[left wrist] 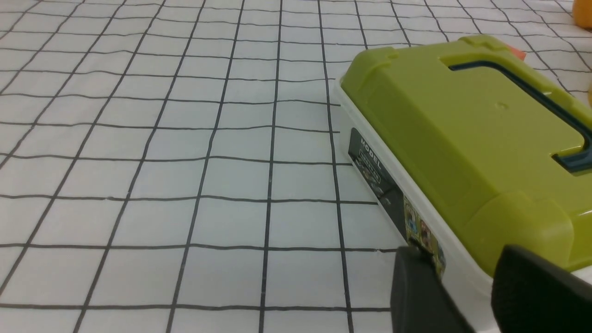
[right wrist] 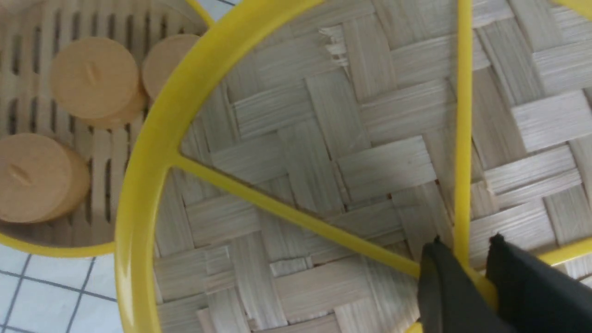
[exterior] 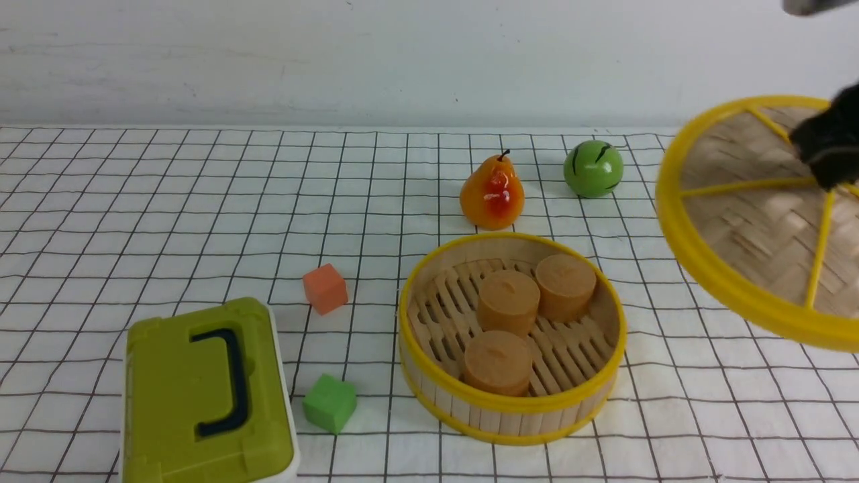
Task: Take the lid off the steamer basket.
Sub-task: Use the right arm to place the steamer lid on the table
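Observation:
The lid (exterior: pixel 738 221), a woven bamboo disc with a yellow rim and spokes, hangs tilted in the air at the far right, clear of the steamer basket (exterior: pixel 510 419). My right gripper (exterior: pixel 829 151) is shut on its yellow hub; the wrist view shows both fingers (right wrist: pixel 444 277) pinching the hub of the lid (right wrist: pixel 314 138). The basket stands uncovered on the cloth with three round tan cakes (exterior: pixel 508 300) inside, and part of it (right wrist: pixel 55 249) shows below the lid. My left gripper (left wrist: pixel 462 259) is open and holds nothing, low beside the olive-green box (left wrist: pixel 462 129).
An olive-green box with a dark handle (exterior: pixel 201 396) sits at the front left. Orange cube (exterior: pixel 325 288) and green cube (exterior: pixel 329 402) lie between box and basket. A pear (exterior: pixel 492 193) and a green ball (exterior: pixel 592 168) stand behind the basket. A white wall closes the back.

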`<state>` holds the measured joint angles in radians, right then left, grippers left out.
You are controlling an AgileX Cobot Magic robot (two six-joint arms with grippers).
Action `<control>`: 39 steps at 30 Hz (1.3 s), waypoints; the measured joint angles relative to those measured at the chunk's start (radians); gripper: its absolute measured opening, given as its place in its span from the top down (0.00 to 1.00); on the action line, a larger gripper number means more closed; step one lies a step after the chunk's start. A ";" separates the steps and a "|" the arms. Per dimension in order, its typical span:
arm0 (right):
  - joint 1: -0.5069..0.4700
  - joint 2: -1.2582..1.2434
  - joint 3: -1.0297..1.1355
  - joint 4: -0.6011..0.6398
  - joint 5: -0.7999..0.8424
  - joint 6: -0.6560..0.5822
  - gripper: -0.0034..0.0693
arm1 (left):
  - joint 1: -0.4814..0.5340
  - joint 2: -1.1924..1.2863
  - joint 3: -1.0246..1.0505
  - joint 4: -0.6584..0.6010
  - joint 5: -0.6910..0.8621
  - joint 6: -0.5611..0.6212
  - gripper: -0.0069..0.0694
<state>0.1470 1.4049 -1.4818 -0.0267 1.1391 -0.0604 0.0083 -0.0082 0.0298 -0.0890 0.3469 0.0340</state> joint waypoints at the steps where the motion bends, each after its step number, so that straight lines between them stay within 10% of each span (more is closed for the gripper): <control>1: -0.042 -0.015 0.057 0.015 -0.046 0.000 0.81 | 0.000 0.000 0.000 0.000 0.000 0.000 0.60; 12: -0.153 0.089 0.320 0.094 -0.370 0.000 0.81 | 0.000 0.000 0.000 0.001 0.000 0.000 0.60; 39: -0.155 0.365 0.323 0.136 -0.541 0.000 0.74 | 0.000 0.000 0.000 0.001 0.000 0.000 0.60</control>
<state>-0.0078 1.7703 -1.1585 0.1095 0.5978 -0.0604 0.0083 -0.0082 0.0298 -0.0881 0.3469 0.0340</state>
